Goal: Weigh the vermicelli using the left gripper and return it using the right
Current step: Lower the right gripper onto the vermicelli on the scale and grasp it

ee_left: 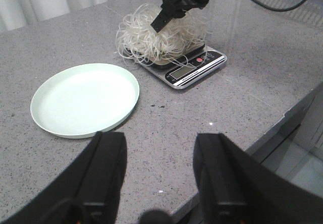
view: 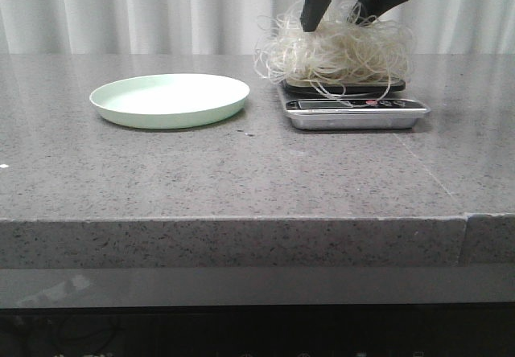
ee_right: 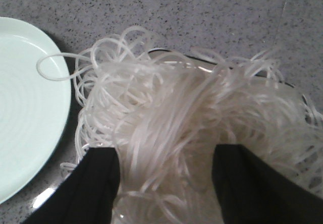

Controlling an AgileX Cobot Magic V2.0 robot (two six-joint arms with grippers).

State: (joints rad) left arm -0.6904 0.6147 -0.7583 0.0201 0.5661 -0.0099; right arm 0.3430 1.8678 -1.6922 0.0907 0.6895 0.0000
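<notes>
Jaws of the right gripper [view: 346, 10] straddle the fluffy heap of thin white vermicelli [view: 336, 51], not visibly clenched on it yet, on the small steel kitchen scale [view: 354, 112]. Left gripper [ee_left: 159, 176] hangs released over the grey speckled tabletop [view: 241, 172]. Weighing looks done (my guess); the pale green round plate [view: 169, 100] awaits the return.

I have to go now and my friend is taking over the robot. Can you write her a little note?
Left gripper: open, holding nothing, back over the table edge.
Right gripper: open, fingers pushed down into the vermicelli.
The vermicelli sits on the scale. The green plate beside it has nothing on it.
Done: noodles placed on the scale.
Left: close the right gripper and carry them to the plate.
</notes>
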